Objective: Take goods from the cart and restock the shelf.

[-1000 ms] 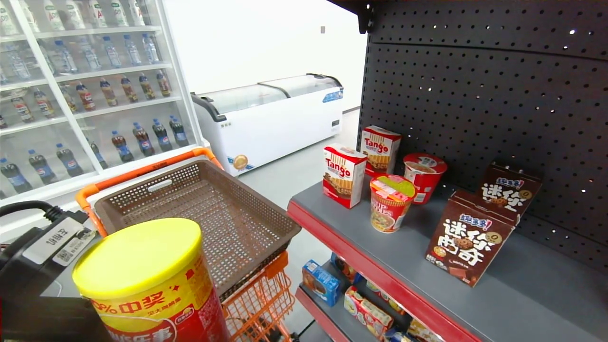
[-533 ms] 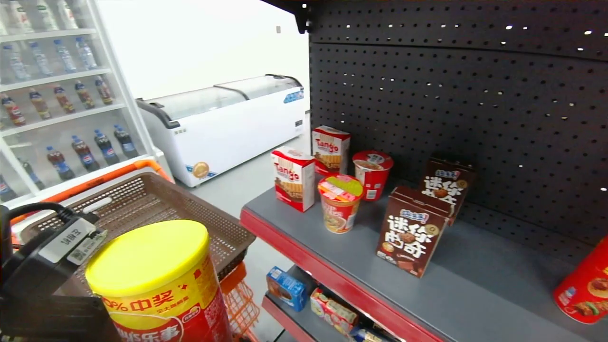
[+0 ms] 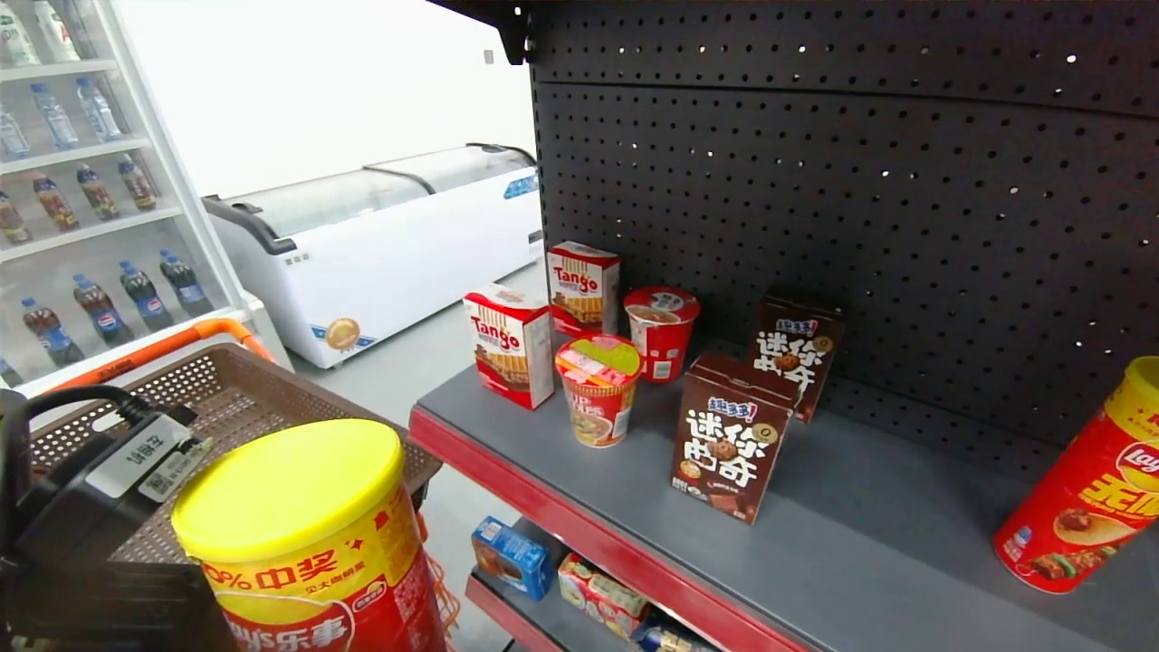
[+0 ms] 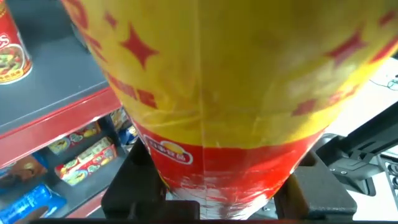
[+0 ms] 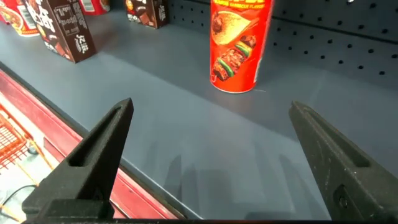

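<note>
Yellow-lidded red canister (image 3: pixel 303 543) upright, beside the grey shelf (image 3: pixel 860 552)

The can (image 3: pixel 303 543) stood left of the shelf (image 3: pixel 860 561), before the basket (image 3: pixel 244 398). On the shelf sat boxes (image 3: pixel 727 448) and cups (image 3: pixel 598 391).

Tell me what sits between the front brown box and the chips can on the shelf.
Nothing: the head view shows bare grey shelf between front brown box and chips can.

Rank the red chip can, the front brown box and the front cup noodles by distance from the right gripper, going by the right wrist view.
1. Red chip can: directly ahead of the open right gripper.
2. Front brown box: farther along the shelf, toward the robot's left.
3. Front cup noodles: beyond that box, leftmost.
</note>
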